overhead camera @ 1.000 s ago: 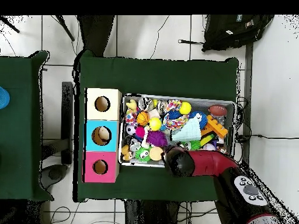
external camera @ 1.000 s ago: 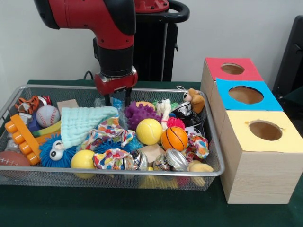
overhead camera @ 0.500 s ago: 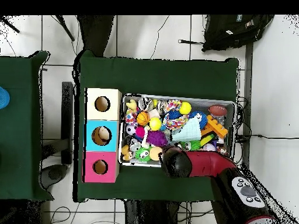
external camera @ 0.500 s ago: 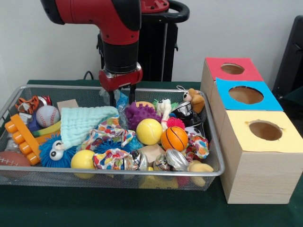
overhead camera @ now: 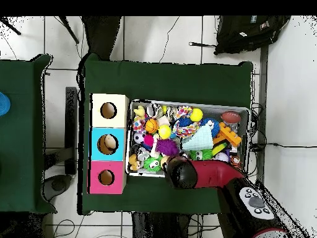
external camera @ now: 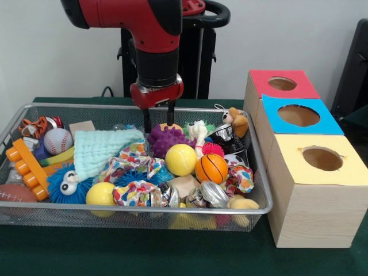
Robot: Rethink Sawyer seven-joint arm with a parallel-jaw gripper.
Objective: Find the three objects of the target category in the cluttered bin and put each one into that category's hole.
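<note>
The bin (external camera: 144,210) of silver wire mesh is full of toys; it also shows in the overhead view (overhead camera: 186,103). My gripper (external camera: 159,119) hangs over the bin's back rim, just above a purple spiky ball (external camera: 169,138). Its fingers (external camera: 147,123) stand apart with nothing between them. A small bit of clear plastic (external camera: 123,127), perhaps a bottle, shows behind a mint towel (external camera: 103,149) at the back; no bottle shows clearly. The blue-panelled hole (external camera: 298,115) is the middle one of the wooden box beside the bin, also seen from overhead (overhead camera: 107,144). In the overhead view the arm's wrist (overhead camera: 179,172) hides the gripper.
A red-panelled hole (external camera: 282,83) and a yellow-panelled hole (external camera: 322,158) flank the blue one. A yellow ball (external camera: 181,159), a small basketball (external camera: 211,168), crushed shiny cans (external camera: 214,194) and patterned cloth (external camera: 135,192) fill the bin's front. The robot's pedestal (external camera: 192,52) stands behind.
The gripper has moved toward the wooden box along the bin's back edge and risen a little. The clear bluish thing seen at its fingers earlier no longer shows there.
</note>
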